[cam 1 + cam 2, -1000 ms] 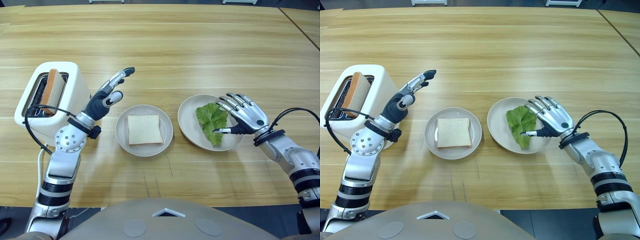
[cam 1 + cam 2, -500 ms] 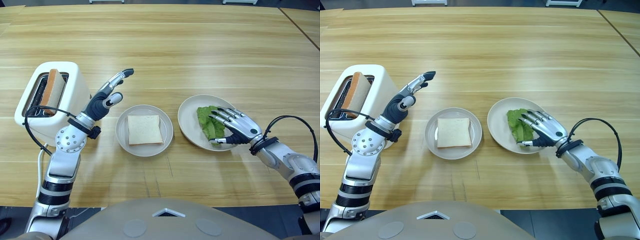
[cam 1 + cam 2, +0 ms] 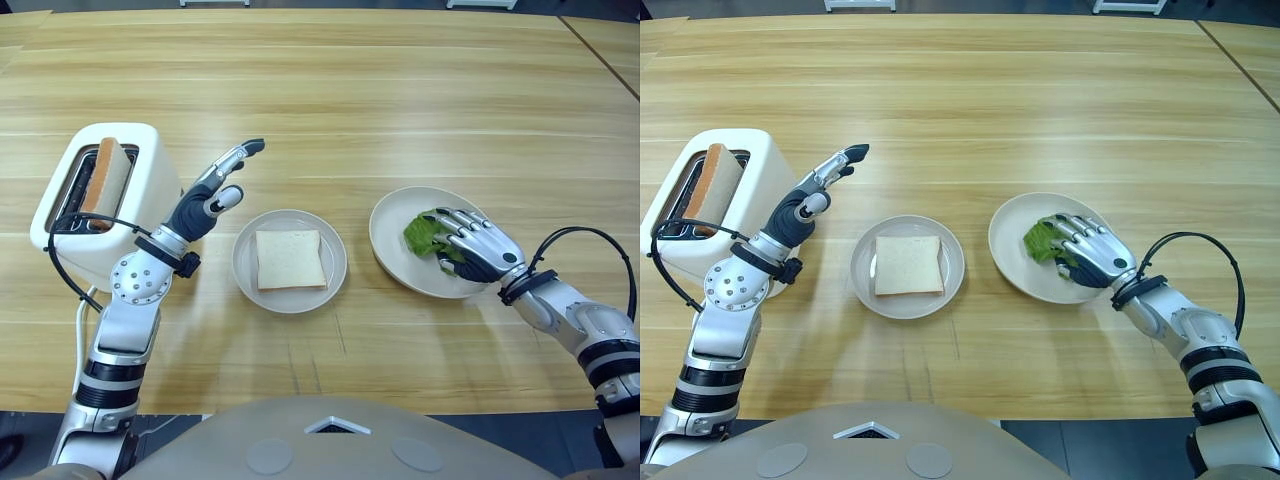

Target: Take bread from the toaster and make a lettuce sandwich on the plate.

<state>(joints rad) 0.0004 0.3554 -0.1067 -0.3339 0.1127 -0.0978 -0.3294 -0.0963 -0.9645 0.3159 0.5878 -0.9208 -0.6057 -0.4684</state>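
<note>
"Starting with the right hand [image 3: 480, 250], what is held?"
"The lettuce [image 3: 420, 234] is gripped. The fingers are curled slightly over the bunched leaf, inside the beige dish [image 3: 392, 250] on the right of the table [image 3: 400, 90]."
"And the left hand [image 3: 212, 188]?"
"Nothing is held. Its fingers are stretched out nearly straight, raised above the table just beside the white toaster [image 3: 150, 165]."
"Where is the bread found?"
"One slice of bread [image 3: 290, 259] is laid flat on the plate [image 3: 244, 284], between the toaster and the dish. A second, browned slice [image 3: 108, 176] is stood upright in the toaster's slot."
</note>
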